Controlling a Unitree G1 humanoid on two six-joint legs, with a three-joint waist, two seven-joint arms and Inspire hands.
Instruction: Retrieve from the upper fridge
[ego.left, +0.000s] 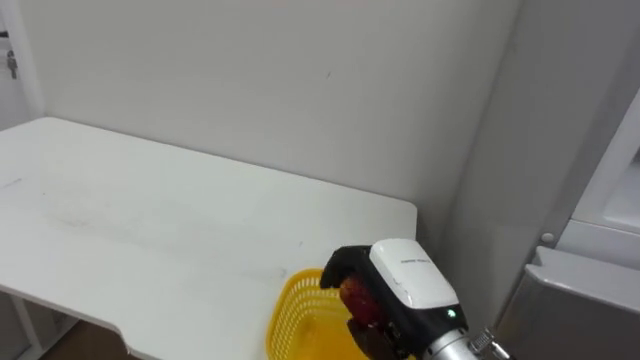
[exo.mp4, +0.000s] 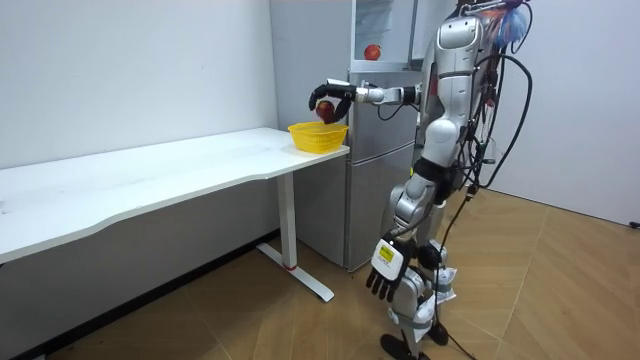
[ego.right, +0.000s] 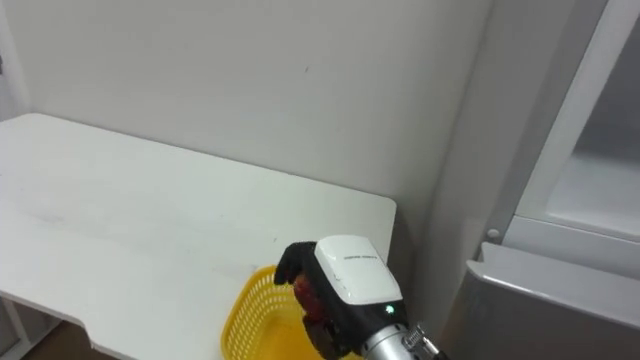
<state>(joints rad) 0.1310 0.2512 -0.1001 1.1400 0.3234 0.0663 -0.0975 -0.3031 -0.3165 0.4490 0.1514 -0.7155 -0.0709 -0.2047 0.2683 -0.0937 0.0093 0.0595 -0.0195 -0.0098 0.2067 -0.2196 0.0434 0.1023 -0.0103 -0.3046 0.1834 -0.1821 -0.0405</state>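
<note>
The red fruit (ego.left: 356, 296) sits in my right hand (ego.left: 408, 275), fingers curled round it, just above the yellow basket (ego.left: 298, 322) on the white table's (ego.left: 150, 215) near right corner. The fridge (ego.left: 590, 230) stands to the right, its upper door open. The room view adds a second red fruit (exo.mp4: 372, 52) in the fridge's upper compartment, and my left hand (exo.mp4: 385, 268) hanging low beside my leg, fingers slack.

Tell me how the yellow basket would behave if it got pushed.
The yellow basket looks like thin openwork plastic, so probably light and quick to slide on the smooth white table. It sits by the table's edge, so a firm push might send it off. The right hand holds a red fruit above it.
</note>
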